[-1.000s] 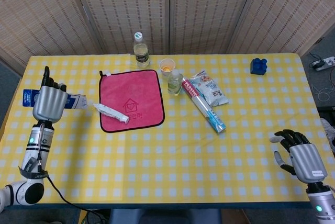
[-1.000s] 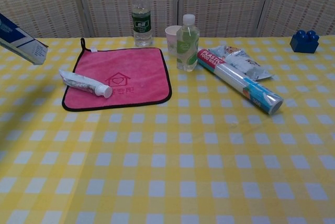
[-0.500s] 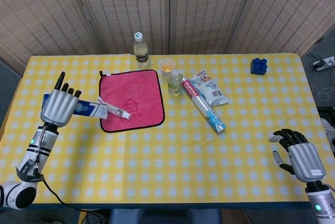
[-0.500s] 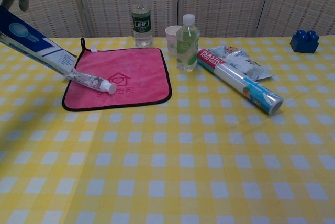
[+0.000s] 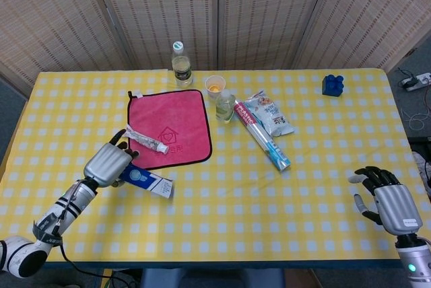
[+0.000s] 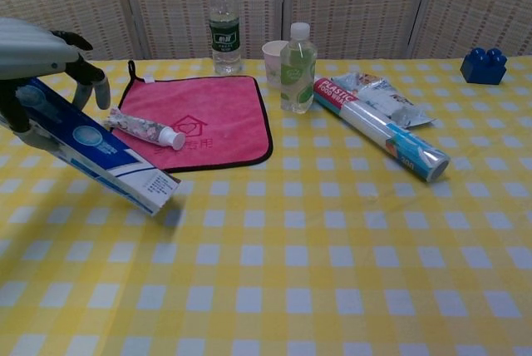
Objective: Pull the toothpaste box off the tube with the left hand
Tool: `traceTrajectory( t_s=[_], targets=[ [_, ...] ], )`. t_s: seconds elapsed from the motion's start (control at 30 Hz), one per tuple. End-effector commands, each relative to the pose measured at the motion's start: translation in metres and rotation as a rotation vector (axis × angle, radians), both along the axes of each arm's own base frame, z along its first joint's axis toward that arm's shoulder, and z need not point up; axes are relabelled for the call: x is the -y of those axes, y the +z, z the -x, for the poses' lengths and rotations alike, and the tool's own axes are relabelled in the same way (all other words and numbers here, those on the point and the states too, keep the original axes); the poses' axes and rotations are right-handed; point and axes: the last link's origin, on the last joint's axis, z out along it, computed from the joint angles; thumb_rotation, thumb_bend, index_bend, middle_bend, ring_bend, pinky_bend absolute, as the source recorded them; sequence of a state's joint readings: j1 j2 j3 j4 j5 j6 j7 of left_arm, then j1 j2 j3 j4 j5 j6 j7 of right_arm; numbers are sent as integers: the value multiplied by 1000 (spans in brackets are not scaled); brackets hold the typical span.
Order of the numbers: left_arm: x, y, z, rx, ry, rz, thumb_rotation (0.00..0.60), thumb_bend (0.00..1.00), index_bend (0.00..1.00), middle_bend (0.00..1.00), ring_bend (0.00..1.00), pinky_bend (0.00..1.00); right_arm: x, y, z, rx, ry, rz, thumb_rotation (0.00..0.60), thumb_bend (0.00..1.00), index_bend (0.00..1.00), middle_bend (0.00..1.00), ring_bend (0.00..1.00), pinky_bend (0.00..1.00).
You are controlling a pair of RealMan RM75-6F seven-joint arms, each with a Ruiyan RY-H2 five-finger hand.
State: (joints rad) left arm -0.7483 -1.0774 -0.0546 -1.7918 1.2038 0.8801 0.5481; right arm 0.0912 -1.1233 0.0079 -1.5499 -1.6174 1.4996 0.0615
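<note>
1 toothpaste box (image 5: 147, 182) sits gripped in the left hand (image 5: 108, 162), just beside the tube (image 5: 145, 141).

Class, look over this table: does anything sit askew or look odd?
Yes: the toothpaste box hangs tilted above the cloth-covered table in the left hand, empty, while the tube lies loose across the pink towel's edge.

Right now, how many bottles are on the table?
2. A tall clear bottle stands at the far edge behind the pink cloth; a shorter bottle stands right of the cloth, beside the paper cup. None looks hidden.
</note>
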Motion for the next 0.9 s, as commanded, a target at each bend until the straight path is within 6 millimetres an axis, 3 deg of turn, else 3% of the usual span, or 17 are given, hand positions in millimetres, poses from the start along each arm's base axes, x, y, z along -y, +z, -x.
traceTrajectory(
  t_s=[0.03,0.13,0.2,0.4,0.57,0.9],
  targets=[
    [2,-6,6,-6,34,59,600,176,242,339,239,0,-1,0,1,1,0,1,600,390,367,286,185,221],
    [0,-2,7,1,39,38,600,172,26,70,96,0,-1,1,2,1,-3,4,600,389,367,286,185,221],
    [-1,2,7,17,39,9,600,171,0,8,36,0,-2,2,2,2,-4,5,600,389,367,286,185,221],
    [3,15,20,45,80,-72,600,171,0,0,5,0,-1,3,4,8,-6,7,600,389,367,286,185,221],
    [14,31,43,69,139,-199,600,171,0,0,5,0,0,5,7,1,-7,8,600,390,367,286,185,221],
    [66,49,101,99,251,-417,600,171,7,0,5,0,6,9,7,-4,9,10,600,389,367,285,185,221]
  ],
)
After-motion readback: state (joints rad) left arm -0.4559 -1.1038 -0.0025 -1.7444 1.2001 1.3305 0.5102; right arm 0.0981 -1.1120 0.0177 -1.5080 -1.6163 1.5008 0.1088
